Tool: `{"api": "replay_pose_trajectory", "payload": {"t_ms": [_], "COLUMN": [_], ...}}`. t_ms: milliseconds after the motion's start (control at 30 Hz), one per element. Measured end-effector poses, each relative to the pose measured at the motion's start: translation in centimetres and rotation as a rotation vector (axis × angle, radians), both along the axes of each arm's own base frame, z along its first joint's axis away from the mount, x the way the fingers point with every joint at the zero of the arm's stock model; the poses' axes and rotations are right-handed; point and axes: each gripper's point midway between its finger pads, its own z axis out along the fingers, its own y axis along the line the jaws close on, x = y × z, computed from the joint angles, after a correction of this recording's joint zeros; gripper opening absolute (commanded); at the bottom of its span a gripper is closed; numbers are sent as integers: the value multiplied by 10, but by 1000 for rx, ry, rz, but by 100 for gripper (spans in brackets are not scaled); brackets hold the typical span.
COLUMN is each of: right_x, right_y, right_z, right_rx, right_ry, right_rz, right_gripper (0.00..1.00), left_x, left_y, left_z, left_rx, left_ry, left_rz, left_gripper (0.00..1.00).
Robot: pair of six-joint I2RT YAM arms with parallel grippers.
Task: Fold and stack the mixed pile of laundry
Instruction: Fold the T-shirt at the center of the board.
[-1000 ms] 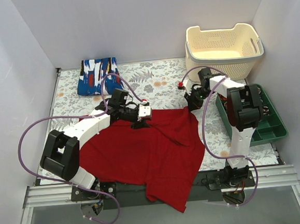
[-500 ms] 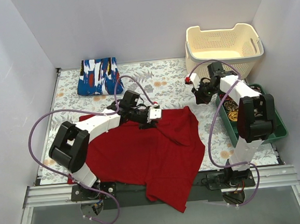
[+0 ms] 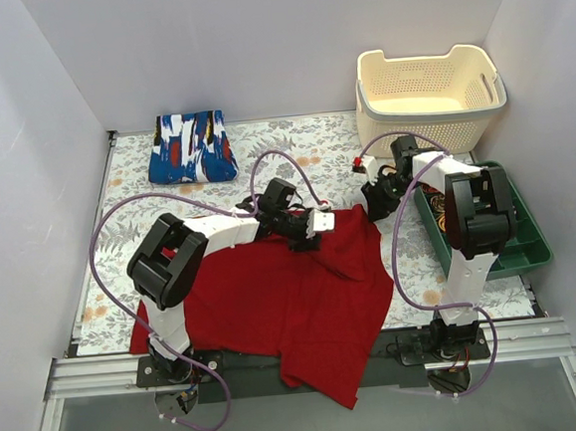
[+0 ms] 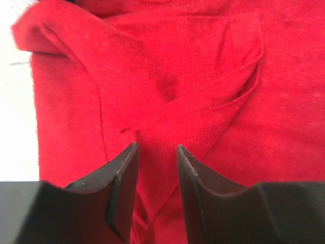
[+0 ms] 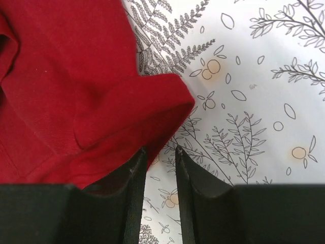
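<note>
Red garment (image 3: 275, 301) spread over lower centre of counter (image 3: 308, 154); folded blue garment (image 3: 191, 148) upper left. Left gripper (image 4: 156, 147), jaws slightly apart, over red cloth; right gripper (image 5: 161, 150), also apart, beside its upper-right corner.

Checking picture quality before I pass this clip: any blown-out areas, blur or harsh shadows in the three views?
Left wrist: the strip left of the red cloth is blown out to white, and the left fingers are soft. Right wrist: the leafy tablecloth is sharp and evenly lit, the right fingers dark with little detail. Top view: even light, faint shadows, nothing blurred.
</note>
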Motion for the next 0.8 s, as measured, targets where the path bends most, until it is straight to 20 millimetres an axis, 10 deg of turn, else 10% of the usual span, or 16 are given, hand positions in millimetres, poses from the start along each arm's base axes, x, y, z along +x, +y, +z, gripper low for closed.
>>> {"api": "replay_pose_trajectory", "payload": {"t_ms": [433,667,800], "right_x": [-2,1,3], "right_y": [9,18,16], "right_z": [1,-2,-4], "right_rx": [55,40,19], "right_ry": [26,-1,-12], "right_rz": [-37,-49,-71], "right_gripper": [42,2,1], "left_x": [4,7,2], "left_y": [-9,-12,-13], "left_z": [-15,-17,-26], "left_rx": [22,16,34], "left_ry": [-2,-10,2], "left_rz": [24,29,13], "left_gripper": [36,31,27]}}
